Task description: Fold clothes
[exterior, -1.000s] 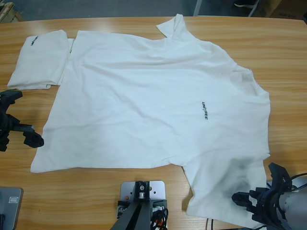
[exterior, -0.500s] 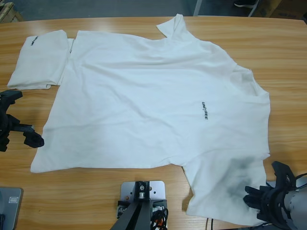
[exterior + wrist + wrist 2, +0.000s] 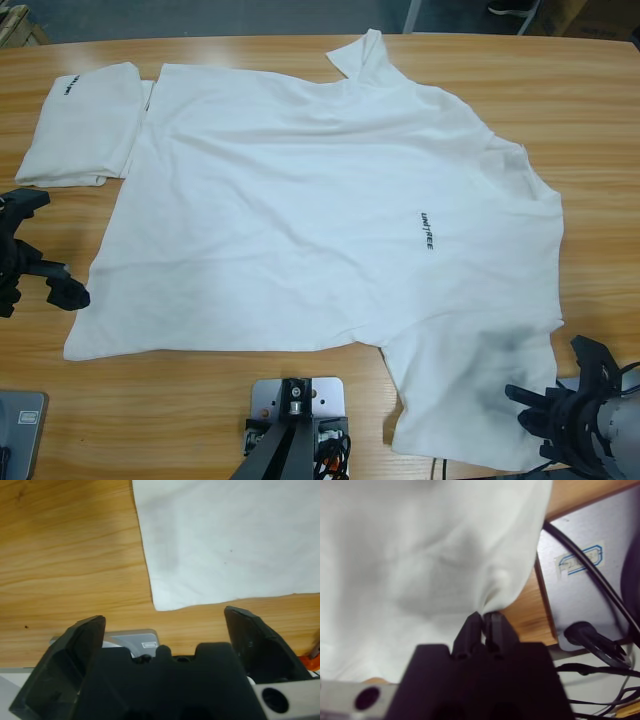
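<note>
Bare table [image 3: 560, 110] beyond spread T-shirt [image 3: 300, 220]

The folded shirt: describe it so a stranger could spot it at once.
Start at the wooden table, then go to its far left corner in the high view. The folded T-shirt lies there beside the spread T-shirt, a compact white rectangle with small black lettering near its top edge.

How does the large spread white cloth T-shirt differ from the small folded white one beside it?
The large spread white cloth T-shirt lies open and covers most of the wooden table; the small folded white T-shirt is a compact packet at one end. The right gripper pinches the spread shirt's edge; nothing holds the folded one. Both carry small black lettering.
</note>
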### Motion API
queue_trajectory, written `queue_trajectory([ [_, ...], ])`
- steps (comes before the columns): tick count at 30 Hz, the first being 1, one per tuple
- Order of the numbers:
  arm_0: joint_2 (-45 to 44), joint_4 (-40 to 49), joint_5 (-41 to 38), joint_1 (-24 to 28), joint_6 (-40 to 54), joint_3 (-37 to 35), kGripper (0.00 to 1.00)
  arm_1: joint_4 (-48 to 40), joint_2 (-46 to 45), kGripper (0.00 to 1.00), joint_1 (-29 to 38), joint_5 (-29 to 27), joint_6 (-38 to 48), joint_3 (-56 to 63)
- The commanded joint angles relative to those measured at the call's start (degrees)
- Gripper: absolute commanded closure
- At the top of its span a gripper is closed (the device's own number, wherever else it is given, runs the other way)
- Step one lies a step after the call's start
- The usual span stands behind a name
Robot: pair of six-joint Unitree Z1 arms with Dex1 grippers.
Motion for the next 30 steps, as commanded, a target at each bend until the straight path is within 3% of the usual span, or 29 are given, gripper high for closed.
queue_trajectory([
  [1,0.3,0.0,-1.8,-0.5,-2.9,1.5,0.247,1.2,-2.7,1.0,0.2,-0.1,-1.0,1.0],
  [6,-1.7,-0.3,-5.2,-0.5,-11.7,4.2,0.268,1.2,-4.0,1.0,0.2,-0.4,-1.1,2.2],
  [10,-7.5,-6.2,-10.2,-0.5,-19.4,9.6,0.266,1.2,-5.0,1.0,0.2,-0.8,-1.1,2.7],
  [13,-7.5,-6.4,-12.1,-0.5,-21.6,9.6,0.221,1.1,-5.1,1.0,0.2,-0.9,-1.1,3.0],
  [20,-5.6,-16.8,-14.0,-1.9,-39.9,15.9,0.207,-0.2,-4.9,1.0,0.2,-1.0,-1.3,3.9],
  [25,-5.0,-18.2,-11.7,-2.6,-42.8,16.9,0.202,-1.0,-5.2,1.0,0.2,-1.2,-1.3,4.6],
  [27,-2.5,-18.2,-11.9,-2.6,-42.8,16.6,0.127,-1.8,-4.7,1.0,0.2,-1.1,-1.5,4.6],
  [30,-0.2,-18.2,-12.4,-2.6,-44.8,16.6,0.135,-3.3,-3.3,1.0,0.2,-0.8,-1.7,4.8],
])
